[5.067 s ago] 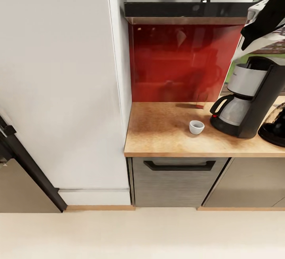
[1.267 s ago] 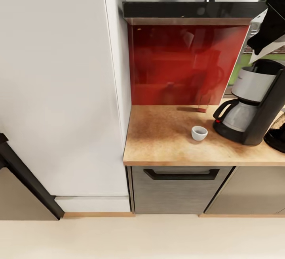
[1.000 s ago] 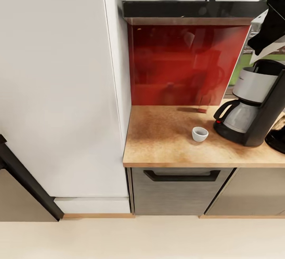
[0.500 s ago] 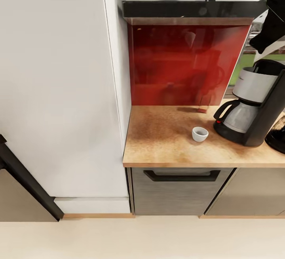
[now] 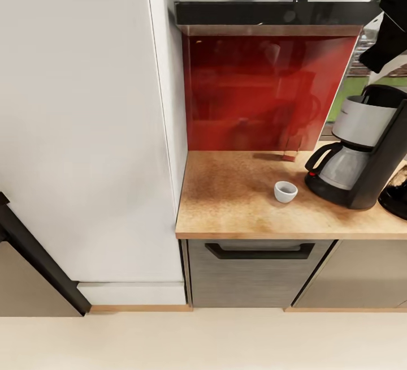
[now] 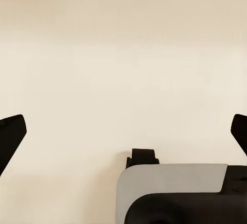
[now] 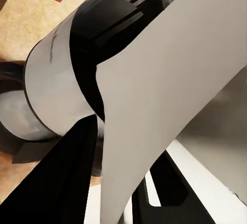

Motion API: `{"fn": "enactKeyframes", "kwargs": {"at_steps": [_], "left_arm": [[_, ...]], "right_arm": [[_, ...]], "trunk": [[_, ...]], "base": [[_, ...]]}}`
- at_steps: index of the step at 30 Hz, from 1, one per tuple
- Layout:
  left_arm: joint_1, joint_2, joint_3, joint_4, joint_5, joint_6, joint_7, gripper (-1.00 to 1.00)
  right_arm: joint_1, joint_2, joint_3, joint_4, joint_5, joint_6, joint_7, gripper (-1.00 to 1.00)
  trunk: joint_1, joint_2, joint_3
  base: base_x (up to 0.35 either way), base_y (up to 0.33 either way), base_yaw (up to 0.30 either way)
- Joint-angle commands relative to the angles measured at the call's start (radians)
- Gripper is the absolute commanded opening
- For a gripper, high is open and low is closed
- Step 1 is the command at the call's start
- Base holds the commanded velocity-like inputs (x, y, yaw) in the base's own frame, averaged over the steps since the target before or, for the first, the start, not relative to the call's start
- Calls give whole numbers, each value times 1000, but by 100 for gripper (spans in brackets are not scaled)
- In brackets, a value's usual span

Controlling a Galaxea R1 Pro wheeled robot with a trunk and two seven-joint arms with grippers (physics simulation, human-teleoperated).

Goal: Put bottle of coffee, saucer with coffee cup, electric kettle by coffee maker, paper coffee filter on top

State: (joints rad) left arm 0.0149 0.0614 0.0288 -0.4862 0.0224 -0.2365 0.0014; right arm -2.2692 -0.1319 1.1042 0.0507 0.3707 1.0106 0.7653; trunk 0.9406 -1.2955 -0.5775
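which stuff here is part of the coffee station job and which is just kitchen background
Part of the job:
coffee maker on the countertop
coffee cup, standing bare on the countertop, no saucer under it
paper coffee filter, shut in the right tool above the coffee maker

Just there:
red backsplash
drawer handle
white cabinet side

On the countertop (image 5: 237,211), the coffee cup (image 5: 285,191) sits left of the coffee maker (image 5: 362,155) — seemingly apart.
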Motion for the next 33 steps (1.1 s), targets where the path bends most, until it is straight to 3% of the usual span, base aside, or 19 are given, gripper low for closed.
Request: {"fn": "enactKeyframes", "kwargs": {"at_steps": [1,33], "left_arm": [[0,0,0,-1,2,-1,0,100],[0,0,0,-1,2,-1,0,100]], "right_arm": [[-1,0,-2,0,7,2,4,-100],[22,0,-3,0,7,2,-11,-100]], "trunk": [[0,0,-1],[0,0,-1]], "base": [[0,0,0],[42,-25,0]]}}
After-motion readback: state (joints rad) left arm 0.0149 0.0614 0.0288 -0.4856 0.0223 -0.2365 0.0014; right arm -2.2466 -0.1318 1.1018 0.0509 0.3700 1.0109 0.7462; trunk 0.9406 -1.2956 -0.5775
